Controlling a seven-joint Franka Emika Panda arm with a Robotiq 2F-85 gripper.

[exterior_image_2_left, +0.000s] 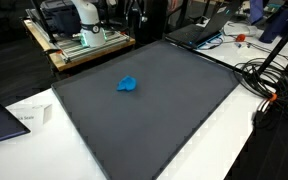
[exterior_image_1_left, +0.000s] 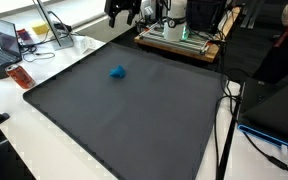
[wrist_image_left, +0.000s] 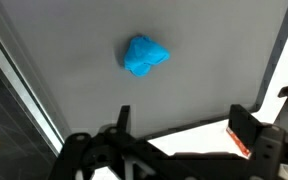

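Note:
A small crumpled blue object (exterior_image_1_left: 117, 72) (exterior_image_2_left: 128, 84) lies alone on a large dark grey mat (exterior_image_1_left: 114, 115) (exterior_image_2_left: 164, 115). In the wrist view the blue object (wrist_image_left: 144, 55) sits on the mat well beyond my fingertips. My gripper (wrist_image_left: 184, 122) is open, with nothing between its two black fingers (wrist_image_left: 122, 118). In an exterior view the gripper (exterior_image_1_left: 122, 12) hangs high above the far edge of the mat, apart from the blue object.
The mat covers a white table (exterior_image_1_left: 44, 120). A red drink can (exterior_image_1_left: 21, 77) (wrist_image_left: 242, 143) lies off the mat's edge. Laptops (exterior_image_1_left: 4, 45) (exterior_image_2_left: 199, 32), cables (exterior_image_2_left: 274, 80) and a wooden platform (exterior_image_1_left: 179, 40) carrying the robot base ring the mat.

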